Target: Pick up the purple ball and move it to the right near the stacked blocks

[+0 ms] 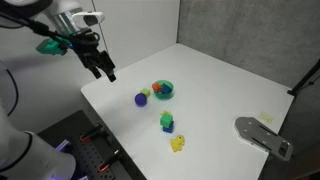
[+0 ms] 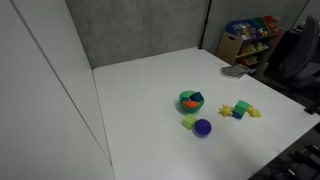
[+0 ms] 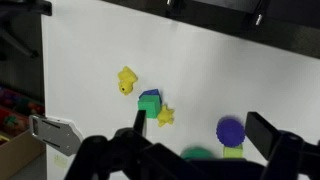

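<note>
Hovering over the left part of the white table point(image 1: 230, 80), the Robotiq gripper point(image 1: 103, 68) is carrying nothing. In the wrist view its fingers point(image 3: 265, 131) are standing spread wide.

Entries, left to right in an exterior view:
- Purple ball point(image 1: 141, 99): is resting on the table, below and right of the gripper and well apart from it.
- Light-green cube point(image 1: 147, 92): is sitting just beside the ball; whether they are touching cannot be told.
- Green bowl point(image 1: 163, 89): is holding colourful items, near the ball and cube.
- Stacked blocks point(image 1: 167, 122): green is sitting over blue, upright, a clear gap away from the ball.
- Yellow toy piece point(image 1: 178, 144): is lying near the stack, towards the table's front edge.
- Grey metal bracket point(image 1: 262, 137): is projecting over the far right edge.

Hazards, as judged:
- A descending finger is likely to be striking the cube or bowl rim, since both are crowding the ball.
- An off-centre squeeze is risking the smooth sphere squirting out and rolling away.
- On release, the ball is liable to be rolling into the stack, toppling the green block, or running off the table.
</note>
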`<state>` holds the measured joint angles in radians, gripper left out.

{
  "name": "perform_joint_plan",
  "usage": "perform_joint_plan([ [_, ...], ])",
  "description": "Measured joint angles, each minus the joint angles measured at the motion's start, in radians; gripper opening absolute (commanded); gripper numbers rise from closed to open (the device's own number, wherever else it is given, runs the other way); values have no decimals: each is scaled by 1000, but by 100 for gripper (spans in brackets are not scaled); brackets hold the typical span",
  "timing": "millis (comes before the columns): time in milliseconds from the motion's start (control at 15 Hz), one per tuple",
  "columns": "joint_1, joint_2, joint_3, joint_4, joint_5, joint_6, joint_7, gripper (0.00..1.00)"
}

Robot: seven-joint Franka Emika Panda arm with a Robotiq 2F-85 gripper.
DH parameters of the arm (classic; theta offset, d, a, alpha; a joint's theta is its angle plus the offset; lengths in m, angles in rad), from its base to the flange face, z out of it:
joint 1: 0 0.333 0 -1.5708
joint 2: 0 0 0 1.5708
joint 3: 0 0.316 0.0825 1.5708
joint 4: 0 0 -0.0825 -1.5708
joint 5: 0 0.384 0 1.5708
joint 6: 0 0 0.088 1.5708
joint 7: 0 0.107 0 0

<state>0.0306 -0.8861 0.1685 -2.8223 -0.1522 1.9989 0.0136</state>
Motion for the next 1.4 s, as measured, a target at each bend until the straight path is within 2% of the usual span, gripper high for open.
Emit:
perform_joint_plan([
  [467,0,11,0,-3,0,0,0,100],
  [867,13,52,0,58,0,12,1,100],
  [1133,25,138,0,141,10,23,4,100],
  [1400,26,259,-1,276,29,20,11,100],
])
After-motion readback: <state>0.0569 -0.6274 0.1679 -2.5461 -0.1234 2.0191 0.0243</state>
